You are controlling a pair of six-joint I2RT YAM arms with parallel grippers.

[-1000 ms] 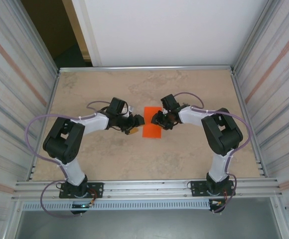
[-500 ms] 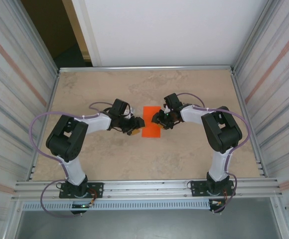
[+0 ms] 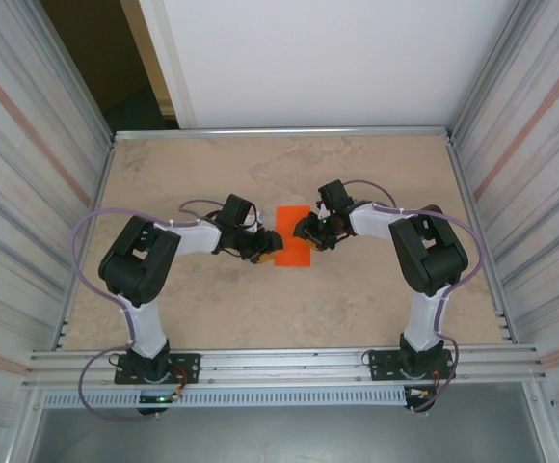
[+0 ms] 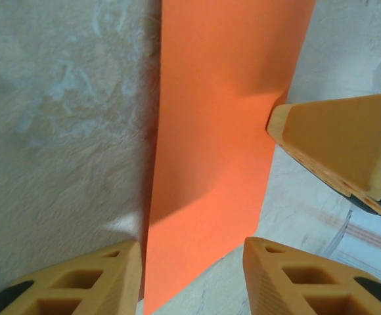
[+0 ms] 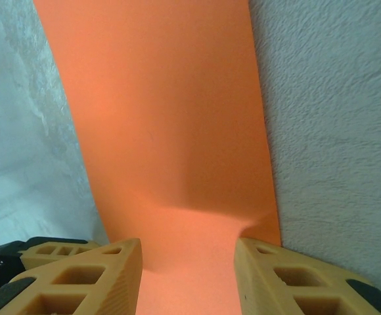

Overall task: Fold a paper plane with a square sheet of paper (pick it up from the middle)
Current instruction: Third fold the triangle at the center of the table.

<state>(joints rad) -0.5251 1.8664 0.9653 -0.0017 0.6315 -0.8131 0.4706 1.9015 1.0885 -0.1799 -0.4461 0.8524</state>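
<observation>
Left pincer (image 3: 266, 247) sat at the paper's 9 o'clock edge, jaws partly apart astride its end; whether it gripped, I could not tell. The orange paper (image 3: 292, 249) lay mid-counter (image 3: 376, 174) as a narrow rectangle. Right pincer (image 3: 307, 231) met its 2 o'clock edge, jaws likewise partly apart, the paper buckling between its fingers (image 5: 92, 275); grip unclear
</observation>
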